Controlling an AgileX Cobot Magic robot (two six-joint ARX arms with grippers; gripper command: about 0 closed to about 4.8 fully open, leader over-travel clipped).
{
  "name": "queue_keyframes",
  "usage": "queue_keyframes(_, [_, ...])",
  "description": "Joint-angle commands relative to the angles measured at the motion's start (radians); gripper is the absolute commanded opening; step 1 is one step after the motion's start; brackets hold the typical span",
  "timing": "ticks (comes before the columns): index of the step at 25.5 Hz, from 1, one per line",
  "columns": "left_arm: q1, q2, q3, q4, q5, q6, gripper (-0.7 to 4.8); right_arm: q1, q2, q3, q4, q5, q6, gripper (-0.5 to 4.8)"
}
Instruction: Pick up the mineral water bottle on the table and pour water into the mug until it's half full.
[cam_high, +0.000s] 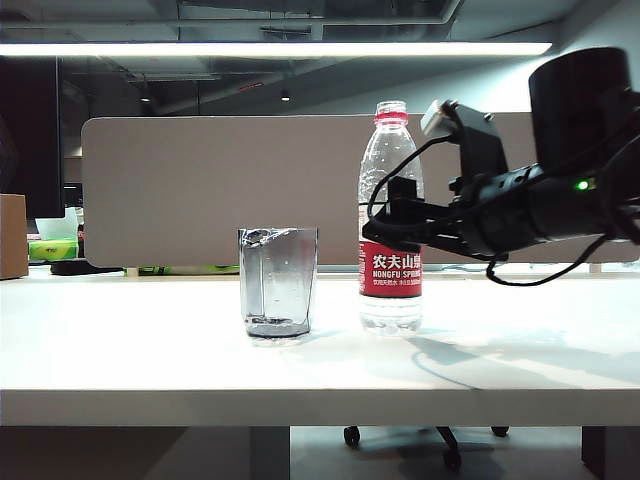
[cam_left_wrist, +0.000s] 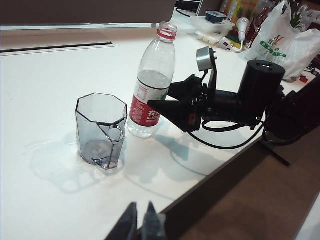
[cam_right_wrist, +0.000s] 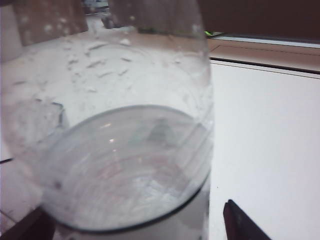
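The mineral water bottle (cam_high: 390, 220) stands upright on the white table (cam_high: 150, 350), its cap off and the water (cam_left_wrist: 152, 82) reaching about mid-height. To its left stands the smoky-grey mug (cam_high: 277, 282), which looks empty in the left wrist view (cam_left_wrist: 101, 131). My right gripper (cam_high: 385, 225) comes in from the right and is open, one finger on each side of the bottle above its red label (cam_left_wrist: 145, 111). In the right wrist view the bottle (cam_right_wrist: 120, 150) fills the left two-thirds of the frame, with a gap beside one fingertip (cam_right_wrist: 240, 225). My left gripper (cam_left_wrist: 141, 222) hangs shut over the table's near edge, apart from the mug.
A grey partition (cam_high: 220, 190) runs behind the table. A cardboard box (cam_high: 12, 235) sits at the far left. A white plastic bag (cam_left_wrist: 280, 42) and plastic containers (cam_left_wrist: 215, 22) lie beyond the right arm. The table's dark edge (cam_left_wrist: 225, 170) drops off close to my left gripper.
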Motion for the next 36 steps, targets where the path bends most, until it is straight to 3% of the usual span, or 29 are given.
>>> queue_keyframes(1, [-0.002,0.000,0.002,0.007,0.004,0.016,0.21,0.002,0.022,0.042,-0.015,-0.005,-0.002,4.79])
queue_keyframes(8, [-0.002,0.000,0.002,0.006,0.003,0.019,0.21,0.002,0.062,0.131,-0.092,-0.005,-0.002,4.79])
queue_keyframes(11, [-0.002,0.000,0.002,0.006,0.004,0.019,0.21,0.002,0.062,0.142,-0.103,-0.006,-0.024,3.57])
queue_keyframes(16, [-0.002,0.000,0.002,-0.005,0.004,0.019,0.21,0.002,0.062,0.158,-0.142,-0.005,-0.048,2.15])
queue_keyframes(20, [-0.002,0.000,0.002,-0.011,0.004,0.019,0.21,0.002,0.039,0.159,-0.184,-0.005,-0.100,2.11])
queue_keyframes(27, [-0.002,0.000,0.002,-0.010,0.004,0.019,0.21,0.004,-0.135,0.245,-0.670,0.109,-0.402,2.11])
queue_keyframes(33, [-0.002,0.000,0.002,-0.010,0.001,0.023,0.21,0.048,-0.222,0.417,-1.079,0.344,-0.736,2.12])
queue_keyframes(36, [-0.002,0.000,0.002,-0.009,0.001,0.023,0.21,0.060,-0.220,0.484,-1.202,0.393,-0.775,2.12])
